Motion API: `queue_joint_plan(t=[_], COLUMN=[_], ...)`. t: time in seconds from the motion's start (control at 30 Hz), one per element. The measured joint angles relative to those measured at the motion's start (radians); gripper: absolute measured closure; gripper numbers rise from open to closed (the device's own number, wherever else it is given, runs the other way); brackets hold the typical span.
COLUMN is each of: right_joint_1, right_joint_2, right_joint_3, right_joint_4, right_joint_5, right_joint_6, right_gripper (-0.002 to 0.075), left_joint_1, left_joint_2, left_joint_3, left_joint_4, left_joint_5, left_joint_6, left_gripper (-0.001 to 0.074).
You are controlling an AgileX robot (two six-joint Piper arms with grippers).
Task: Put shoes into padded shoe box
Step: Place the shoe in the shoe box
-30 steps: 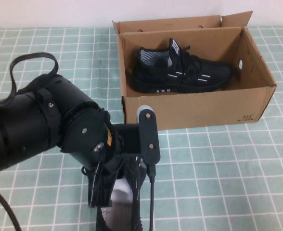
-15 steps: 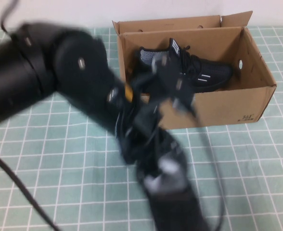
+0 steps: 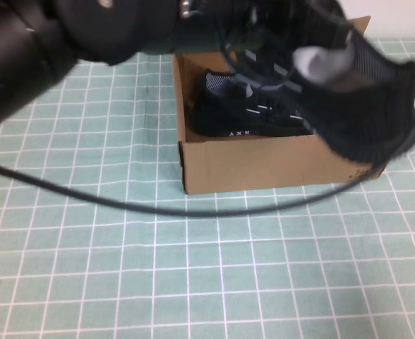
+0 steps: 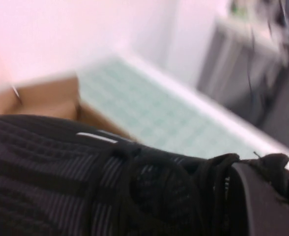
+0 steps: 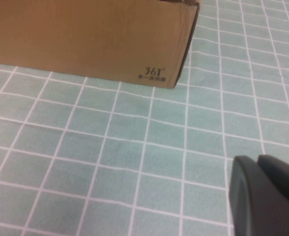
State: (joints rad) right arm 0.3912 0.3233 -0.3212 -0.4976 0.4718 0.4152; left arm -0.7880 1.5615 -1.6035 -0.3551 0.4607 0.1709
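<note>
One black sneaker (image 3: 239, 113) lies on its side inside the brown cardboard shoe box (image 3: 264, 166). My left gripper (image 3: 274, 32) reaches in from the upper left, blurred, and is shut on the second black sneaker (image 3: 366, 95). It holds that sneaker in the air over the box's right end, white paper stuffing (image 3: 320, 60) showing. In the left wrist view one finger (image 4: 265, 206) presses the sneaker's collar (image 4: 149, 187), with the box (image 4: 41, 98) behind. My right gripper (image 5: 270, 196) is shut and empty, well above the mat, away from the box.
A green mat with a white grid (image 3: 193, 282) covers the table. The left arm's black cable (image 3: 193, 210) hangs across in front of the box. The box's back flaps stand up against the white wall.
My left arm has lifted the second sneaker from the mat at the front and swung it up and right, to above the box's right end.
</note>
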Motion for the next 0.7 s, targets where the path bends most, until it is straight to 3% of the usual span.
queue_joint_plan(t=[0.27,0.7], right_joint_1=[0.000,0.000], right_joint_2=[0.000,0.000], right_joint_3=[0.000,0.000], right_joint_4=[0.000,0.002], right_joint_5=[0.000,0.000], right_joint_6=[0.000,0.000], right_gripper=[0.0733,0.0733], left_joint_1=[0.000,0.018], left_joint_2=[0.129,0.286], left_joint_3=[-0.002,-0.002], left_joint_4=[-0.011,-0.061], left_joint_5=[-0.273,-0.461], left_joint_6=[-0.142,-0.262], left_gripper=[0.0734,0.0734])
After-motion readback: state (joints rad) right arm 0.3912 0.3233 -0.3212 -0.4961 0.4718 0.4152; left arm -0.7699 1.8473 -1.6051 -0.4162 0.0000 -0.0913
